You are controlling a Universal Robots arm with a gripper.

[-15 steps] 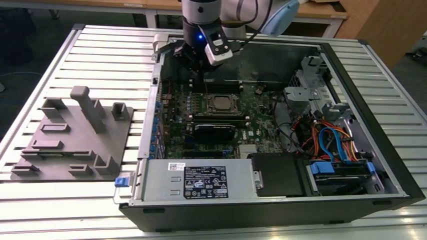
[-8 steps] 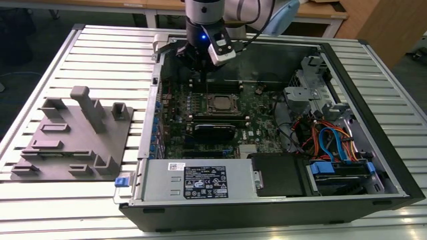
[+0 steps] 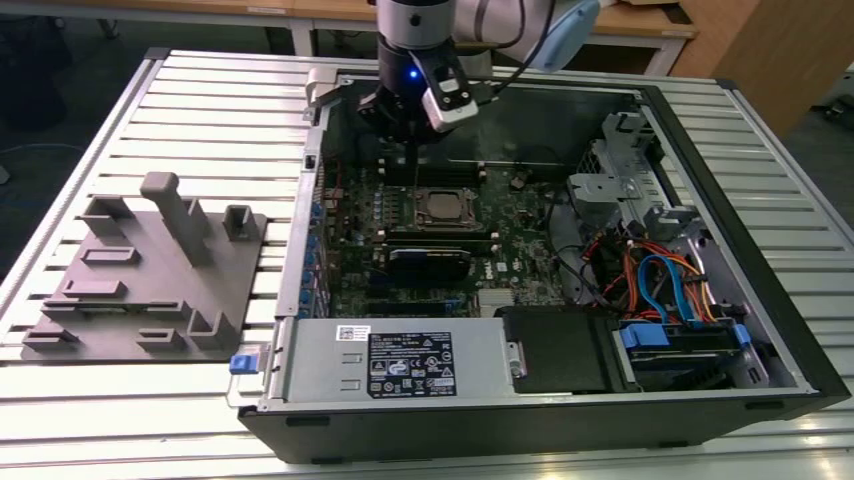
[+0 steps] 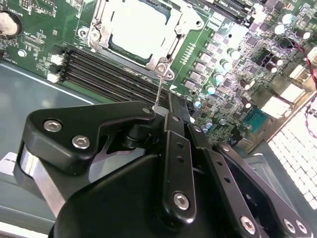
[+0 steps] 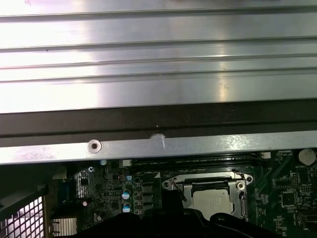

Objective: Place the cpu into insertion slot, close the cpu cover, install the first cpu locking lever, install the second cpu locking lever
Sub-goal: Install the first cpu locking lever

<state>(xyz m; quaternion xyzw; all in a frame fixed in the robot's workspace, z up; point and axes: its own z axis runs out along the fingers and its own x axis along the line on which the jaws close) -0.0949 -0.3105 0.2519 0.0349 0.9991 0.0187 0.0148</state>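
**While the cpu point(image 4: 136, 27) lies covered, the gripper point(image 3: 404, 146) meets a lever**

Though the gripper's black linkage takes up much of the second wrist view, the insertion slot point(image 3: 414, 212) is plain to see beyond it on the green motherboard point(image 4: 34, 49). The cpu sits inside that slot, and its dull silver top shows through the cut-out of the cpu cover point(image 4: 179, 30). The cover lies flat over the slot.

From one corner of the slot a thin wire locking lever point(image 4: 159, 87) stands up and away from the board. Its free end reaches the tip of the gripper. Whether the gripper is clamped on the lever or only touching it, I cannot tell.

Long black memory slots point(image 4: 104, 72) run just beside the insertion slot, between it and the gripper.

In the exterior view the gripper hangs inside the open computer case point(image 3: 534, 430), near the slot and on its far side. A grey fixture plate point(image 3: 134, 290) rests on the slatted table point(image 3: 200, 90) outside the case. It is well apart from the slot, toward the exterior view's left.
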